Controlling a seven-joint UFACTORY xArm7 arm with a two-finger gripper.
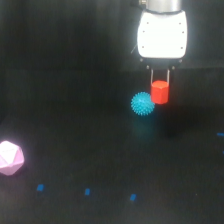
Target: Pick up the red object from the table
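Gripper (160, 82) hangs from the white arm head (162, 34) at upper right of ext view, thin fingers (153, 76) clamped on either side of the red object (160, 92), gripping it by its top. Red obj sits just right of the spiky blue ball (142, 104), about touching it in this view; can't tell if the block is lifted off the table (75, 75) or resting on it. Pink faceted polyhedron (10, 158) is well apart at far left edge, w/ small blue marks (87, 191) on the black surface near the bottom.
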